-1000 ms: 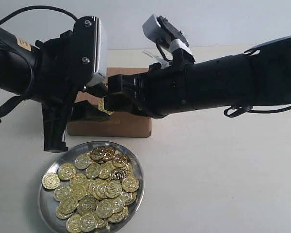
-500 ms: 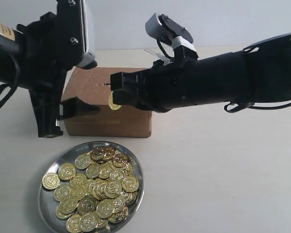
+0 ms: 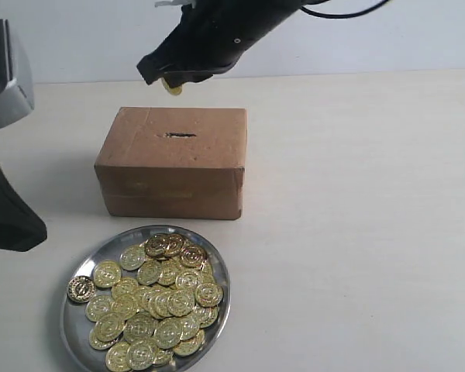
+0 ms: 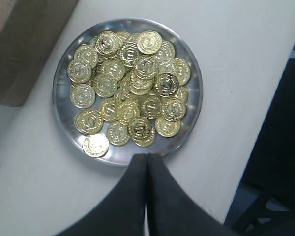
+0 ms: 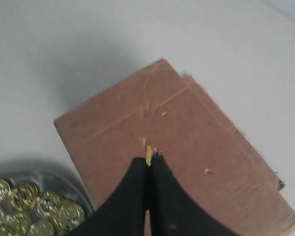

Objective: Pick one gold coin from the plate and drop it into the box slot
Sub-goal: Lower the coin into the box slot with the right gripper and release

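Observation:
A shiny silver plate (image 3: 213, 262) piled with several gold coins lies in front of the brown cardboard box (image 3: 170, 164). The dark box slot (image 3: 180, 136) is cut in the box's top face. High above the box's far edge, my right gripper (image 3: 170, 80) is shut on one gold coin (image 3: 173, 87); in the right wrist view the coin's edge (image 5: 148, 155) pokes out between the fingertips, over the box top (image 5: 187, 142) near the slot. My left gripper (image 4: 146, 158) is shut and empty, its tips over the plate's rim (image 4: 122, 156).
The left arm's black body (image 3: 8, 213) and grey camera housing (image 3: 4, 74) stand at the far left of the exterior view. A pale tabletop (image 3: 356, 217) stretches to the right of the box and plate. A dark drop (image 4: 280, 147) lies past the table edge.
My right arm rose and swung back with the coin, from in front of the box to above its far edge. My left arm pulled away to the left, uncovering the box.

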Available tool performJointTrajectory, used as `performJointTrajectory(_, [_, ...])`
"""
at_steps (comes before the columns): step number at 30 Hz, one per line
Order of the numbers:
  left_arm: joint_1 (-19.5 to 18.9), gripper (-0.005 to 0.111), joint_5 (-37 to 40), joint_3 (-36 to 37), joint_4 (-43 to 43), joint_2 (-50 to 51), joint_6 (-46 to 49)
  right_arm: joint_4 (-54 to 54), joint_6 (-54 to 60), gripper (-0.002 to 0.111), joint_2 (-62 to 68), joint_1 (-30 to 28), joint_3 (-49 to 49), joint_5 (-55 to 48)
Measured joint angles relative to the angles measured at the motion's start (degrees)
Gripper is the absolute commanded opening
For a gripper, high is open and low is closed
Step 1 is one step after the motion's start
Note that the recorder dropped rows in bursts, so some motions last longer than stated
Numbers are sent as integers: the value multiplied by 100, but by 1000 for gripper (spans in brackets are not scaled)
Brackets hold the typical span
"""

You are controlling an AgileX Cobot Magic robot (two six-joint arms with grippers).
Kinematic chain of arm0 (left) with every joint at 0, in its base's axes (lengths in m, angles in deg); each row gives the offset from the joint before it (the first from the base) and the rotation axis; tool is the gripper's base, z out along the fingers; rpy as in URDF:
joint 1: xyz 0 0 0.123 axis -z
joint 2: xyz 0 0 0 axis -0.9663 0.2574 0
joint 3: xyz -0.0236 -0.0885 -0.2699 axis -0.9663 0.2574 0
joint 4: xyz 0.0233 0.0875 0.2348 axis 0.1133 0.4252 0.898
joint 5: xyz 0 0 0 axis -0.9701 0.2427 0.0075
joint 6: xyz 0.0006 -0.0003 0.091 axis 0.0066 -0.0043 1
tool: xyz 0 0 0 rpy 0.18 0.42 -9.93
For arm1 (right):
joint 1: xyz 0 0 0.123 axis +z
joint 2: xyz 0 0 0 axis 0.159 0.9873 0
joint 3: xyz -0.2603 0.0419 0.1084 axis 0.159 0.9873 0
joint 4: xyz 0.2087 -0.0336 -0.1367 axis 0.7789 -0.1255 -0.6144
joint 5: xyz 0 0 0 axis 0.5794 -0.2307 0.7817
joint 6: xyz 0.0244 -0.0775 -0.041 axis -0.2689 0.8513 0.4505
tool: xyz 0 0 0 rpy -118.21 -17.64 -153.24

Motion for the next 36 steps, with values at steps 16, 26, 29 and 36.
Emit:
performJointTrajectory(16, [0,0,125,0,-36,-363,-43,-777,1260,0,1774,-49,-2488,-2069])
performJointTrajectory(26, [0,0,125,0,-61,-365,-43,-420,1771,0,1834,-196,-2511,-2157])
performJointTrajectory(29, [0,0,125,0,-61,-365,-43,-338,1861,0,1911,-196,-2511,-2171])
performJointTrajectory(36, [0,0,125,0,-61,-365,-43,-289,1872,0,2113,-196,-2511,-2207])
